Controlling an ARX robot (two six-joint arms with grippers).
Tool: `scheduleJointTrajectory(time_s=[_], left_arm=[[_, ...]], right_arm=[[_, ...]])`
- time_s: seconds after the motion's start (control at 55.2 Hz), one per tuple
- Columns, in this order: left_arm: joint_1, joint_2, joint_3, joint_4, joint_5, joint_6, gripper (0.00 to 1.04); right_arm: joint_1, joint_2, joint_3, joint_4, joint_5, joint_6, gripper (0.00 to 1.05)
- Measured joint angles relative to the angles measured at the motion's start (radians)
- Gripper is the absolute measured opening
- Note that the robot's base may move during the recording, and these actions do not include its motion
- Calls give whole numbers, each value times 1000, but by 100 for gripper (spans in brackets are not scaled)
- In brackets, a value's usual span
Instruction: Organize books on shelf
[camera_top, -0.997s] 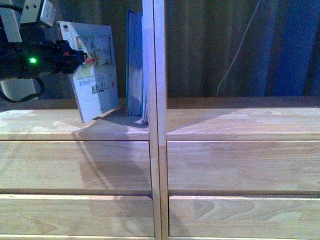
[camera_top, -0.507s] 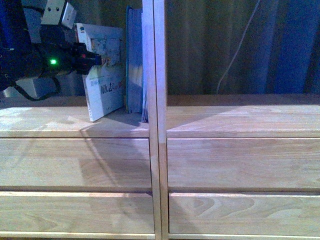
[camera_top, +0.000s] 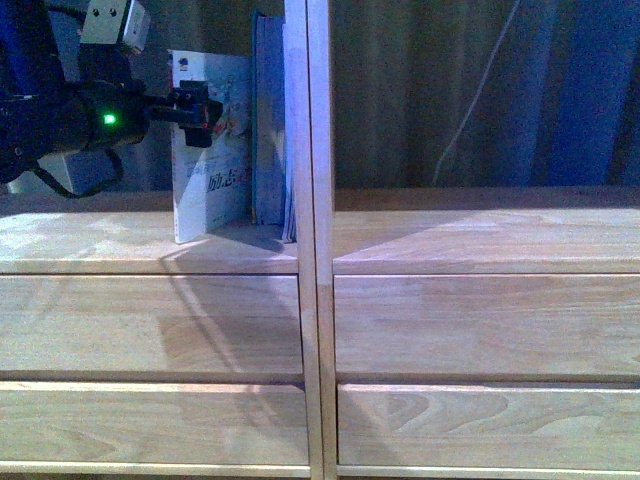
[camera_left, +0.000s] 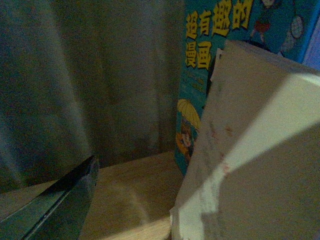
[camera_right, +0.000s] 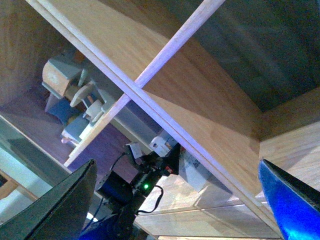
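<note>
A thin white paperback (camera_top: 213, 190) stands almost upright on the light wood shelf (camera_top: 110, 250), its right edge against the taller teal books (camera_top: 267, 120) beside the double upright (camera_top: 308, 200). My left gripper (camera_top: 196, 110) is open at the paperback's upper part, its black fingers in front of the cover. The left wrist view shows the white book (camera_left: 260, 150) close up, the teal cover (camera_left: 205, 75) behind it and one finger (camera_left: 65, 200) well off to the side. My right gripper (camera_right: 175, 200) is open and holds nothing; it is out of the front view.
A dark curtain (camera_top: 430, 90) with a white cable (camera_top: 480, 100) hangs behind the shelf. The board right of the upright (camera_top: 480, 240) carries nothing. Plain drawer fronts (camera_top: 150, 330) lie below. The right wrist view looks across the unit at the left arm (camera_right: 135, 185).
The white paperback has swung from a strong tilt to nearly upright and slid right against the teal books. My left gripper moved right with it.
</note>
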Motion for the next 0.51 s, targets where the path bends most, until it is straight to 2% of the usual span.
scheduleJointTrajectory(time_s=[0.507], left_arm=[[11, -56, -57, 7, -33, -76, 97]], right_arm=[[9, 0, 0, 19, 5, 0, 98]])
